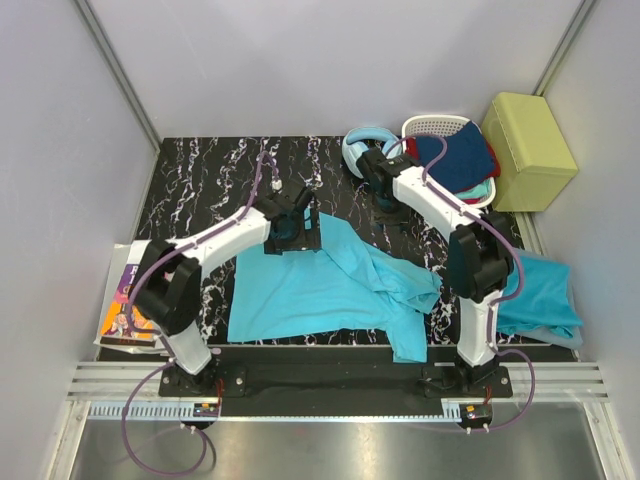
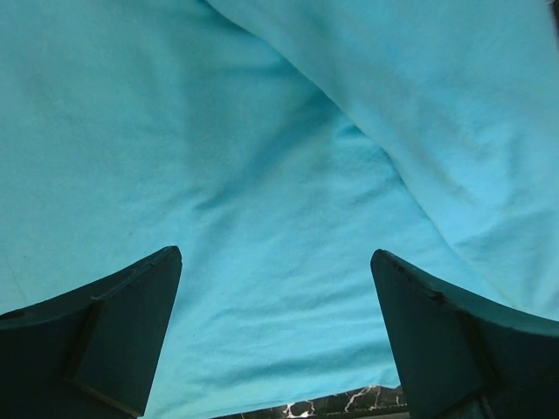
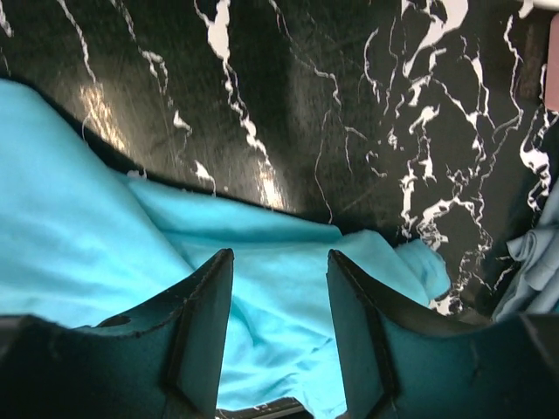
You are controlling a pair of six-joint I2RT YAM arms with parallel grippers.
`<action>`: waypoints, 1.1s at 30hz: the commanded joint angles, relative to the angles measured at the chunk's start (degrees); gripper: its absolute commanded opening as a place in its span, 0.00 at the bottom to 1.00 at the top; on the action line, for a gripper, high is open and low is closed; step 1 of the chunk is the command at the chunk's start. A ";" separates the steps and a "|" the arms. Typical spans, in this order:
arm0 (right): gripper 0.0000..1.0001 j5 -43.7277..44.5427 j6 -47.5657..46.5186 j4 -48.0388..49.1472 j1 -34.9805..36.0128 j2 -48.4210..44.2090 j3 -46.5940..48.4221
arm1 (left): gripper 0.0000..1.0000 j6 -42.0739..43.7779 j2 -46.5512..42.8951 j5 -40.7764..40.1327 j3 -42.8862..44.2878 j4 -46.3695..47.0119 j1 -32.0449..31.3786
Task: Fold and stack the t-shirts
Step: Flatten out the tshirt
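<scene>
Under the left gripper a turquoise t-shirt is spread on the black marbled table. The two fingers of this gripper are held wide apart, and nothing is clamped between them. In the left wrist view almost the whole field is filled by the cloth, which lies directly below and ahead of the fingers. A soft raised fold is seen ahead of the gripper, running toward its right finger. From above, this gripper is seen over the far edge of the t-shirt, near its left corner. Whether the fingertips touch the cloth cannot be told.

The right gripper is also open, with a narrower gap, and nothing is held in it. A crumpled part of the same t-shirt lies below its fingers and to their left. The edge of the cloth is found just beyond the fingertips, and past it only bare table is seen. It cannot be told whether the cloth is touched here.

To the right of the right gripper a piece of light blue cloth is visible. Further to its right, a white basket with dark blue and red clothes is placed, and a yellow-green box is set just beside the basket. A second turquoise t-shirt is lying at the right edge of the table, behind the right arm. Well to the left of the left gripper, a printed paper hangs over the table edge.
</scene>
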 commanded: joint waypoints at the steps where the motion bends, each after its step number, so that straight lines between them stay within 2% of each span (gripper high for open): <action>1: 0.54 -2.98 -1.76 1.52 -2.10 2.61 4.14 | 0.96 1.00 -3.86 0.98 -0.28 0.92 -0.13; 7: 0.53 -8.87 -2.81 7.14 -2.28 1.48 -1.39 | 0.96 -0.32 -0.27 -0.85 1.12 1.00 -0.31; 11: 0.52 -12.38 -1.76 12.66 -2.10 -3.44 -8.75 | 0.96 -0.32 3.69 -5.42 6.47 0.65 0.31; 18: 0.52 -11.68 -1.14 14.00 -1.84 -13.37 -11.85 | 0.97 -0.49 14.40 -7.71 28.15 -4.26 7.76; 24: 0.51 -13.18 -0.79 13.47 -1.66 -14.26 -10.97 | 0.96 1.09 22.67 -9.74 40.31 -11.11 13.74; 33: 0.51 -12.39 -0.88 13.21 -1.57 -14.70 -10.18 | 0.91 -0.23 24.00 -8.51 33.82 -10.68 19.99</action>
